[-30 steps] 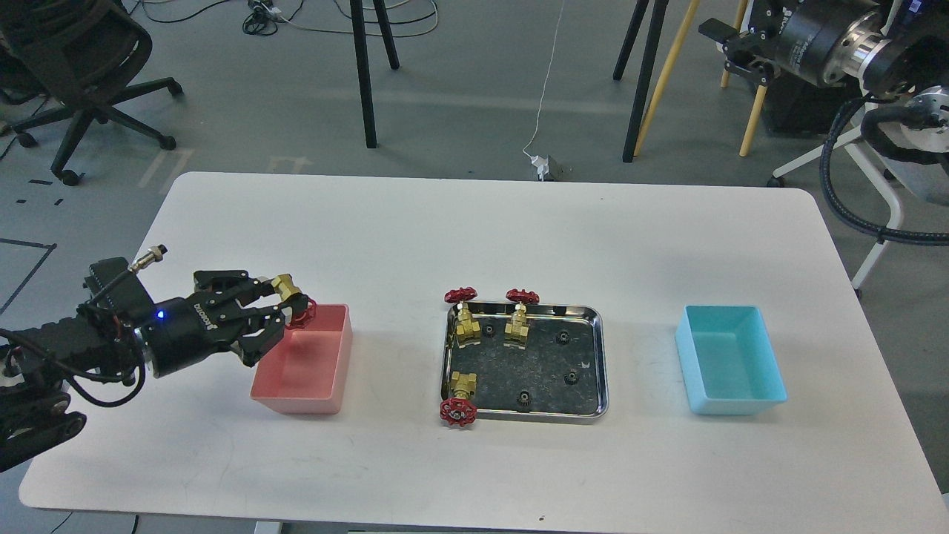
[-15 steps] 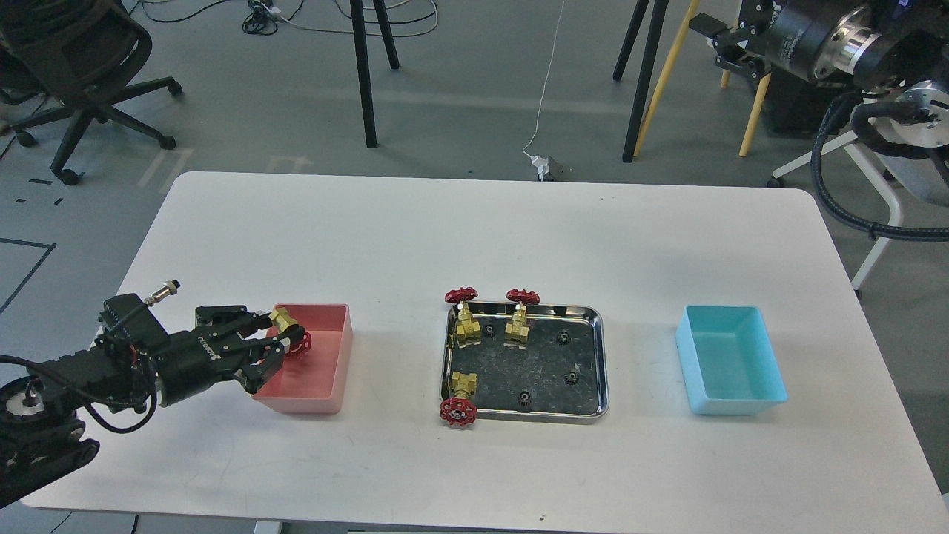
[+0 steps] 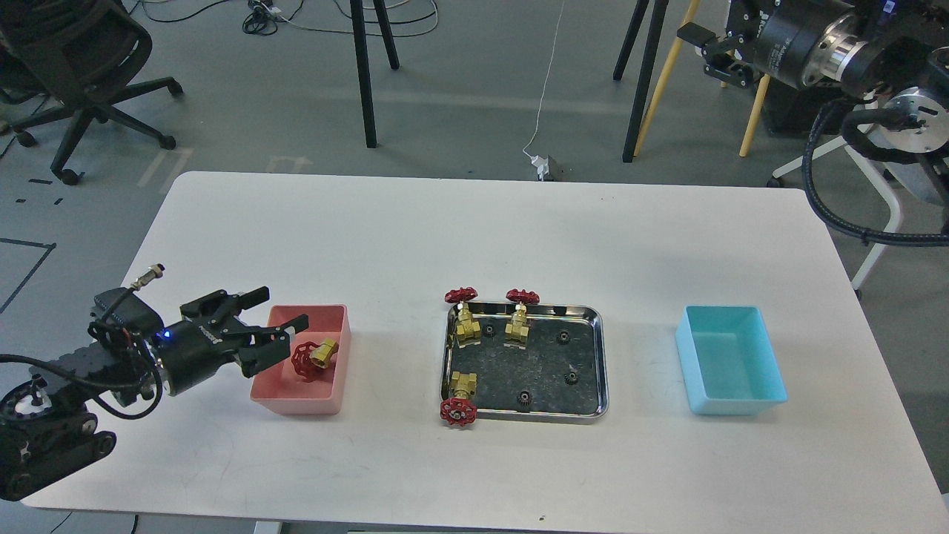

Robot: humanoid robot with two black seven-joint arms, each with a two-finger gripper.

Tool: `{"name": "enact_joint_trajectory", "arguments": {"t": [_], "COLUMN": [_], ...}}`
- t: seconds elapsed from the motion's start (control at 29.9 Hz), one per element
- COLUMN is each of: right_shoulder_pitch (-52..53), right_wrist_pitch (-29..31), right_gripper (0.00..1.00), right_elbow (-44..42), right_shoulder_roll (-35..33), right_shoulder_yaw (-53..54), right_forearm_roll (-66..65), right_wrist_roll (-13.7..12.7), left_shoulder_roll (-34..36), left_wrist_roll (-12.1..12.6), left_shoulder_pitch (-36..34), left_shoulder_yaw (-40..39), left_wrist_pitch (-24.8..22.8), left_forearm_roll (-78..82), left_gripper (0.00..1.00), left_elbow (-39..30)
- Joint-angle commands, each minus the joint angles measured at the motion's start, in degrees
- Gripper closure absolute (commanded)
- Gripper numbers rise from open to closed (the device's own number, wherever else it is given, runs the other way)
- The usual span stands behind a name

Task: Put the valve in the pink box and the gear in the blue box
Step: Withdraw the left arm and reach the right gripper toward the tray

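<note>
A valve [image 3: 311, 359] with a red handwheel lies on its side inside the pink box [image 3: 331, 397] at the table's left. My left gripper [image 3: 276, 314] is open and empty, just left of the box's left rim. Three more valves [image 3: 465, 324] [image 3: 517, 323] [image 3: 460, 397] stand in the steel tray [image 3: 602, 363] at the centre, with several small black gears [image 3: 563, 337] on its floor. The blue box [image 3: 730, 360] stands empty at the right. My right gripper [image 3: 704, 44] is high at the top right, off the table; its fingers cannot be told apart.
Beyond the table's far edge are black stand legs [image 3: 363, 74], yellow legs [image 3: 660, 81], a desk chair [image 3: 81, 89] at top left and a white cable with an adapter [image 3: 547, 167] on the floor.
My left gripper has opened and drawn back to the left. The valve it held has dropped into the pink box. My right arm has shifted slightly left.
</note>
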Motion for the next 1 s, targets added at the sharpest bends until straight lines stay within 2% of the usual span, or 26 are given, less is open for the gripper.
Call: {"name": "enact_joint_trajectory", "arguments": {"t": [0.0, 0.17, 0.27, 0.33, 0.4, 0.5, 0.77, 0.97], "right_shoulder_pitch": [1.8, 1.9, 1.9, 2.0, 2.2, 3.4, 6.3, 5.4], "right_wrist_pitch": [0.0, 0.0, 0.0, 0.0, 0.0, 0.0, 0.0, 0.0], "right_gripper": [0.01, 0.01, 0.01, 0.01, 0.01, 0.01, 0.01, 0.02], "right_elbow": [5.2, 14.5, 19.4, 21.5, 22.0, 22.3, 21.4, 16.3], "right_shoulder_roll": [0.0, 0.1, 0.7, 1.9, 3.3, 5.6, 13.5, 19.0], "right_shoulder_yaw": [-5.6, -15.8, -22.4, -26.8, -30.6, -37.3, -50.4, -54.7], "right_forearm_roll": [-6.9, -16.8, -24.2, -28.3, -30.8, -34.1, -39.7, -42.5], "right_wrist_roll": [0.0, 0.1, 0.1, 0.2, 0.7, 1.6, 4.5, 5.2], "left_shoulder_roll": [0.7, 6.0, 6.9, 7.0, 7.0, 6.9, 6.3, 6.2], "left_wrist_roll": [0.0, 0.0, 0.0, 0.0, 1.4, 3.1, 3.7, 3.8], "left_shoulder_pitch": [-6.3, -14.9, -20.7, -23.2, -24.8, -27.0, -32.2, -32.6], "left_shoulder_yaw": [-4.8, -13.9, -18.4, -21.6, -24.6, -27.3, -27.6, -27.7], "left_wrist_pitch": [-1.2, -23.6, -37.6, -44.3, -47.9, -50.4, -49.8, -49.6], "left_forearm_roll": [-14.7, -33.1, -41.3, -45.5, -47.9, -48.5, -48.5, -48.6], "left_gripper": [0.03, 0.02, 0.02, 0.02, 0.02, 0.02, 0.02, 0.02], "left_elbow": [0.5, 2.4, 6.5, 10.0, 12.6, 15.2, 17.6, 17.6]}}
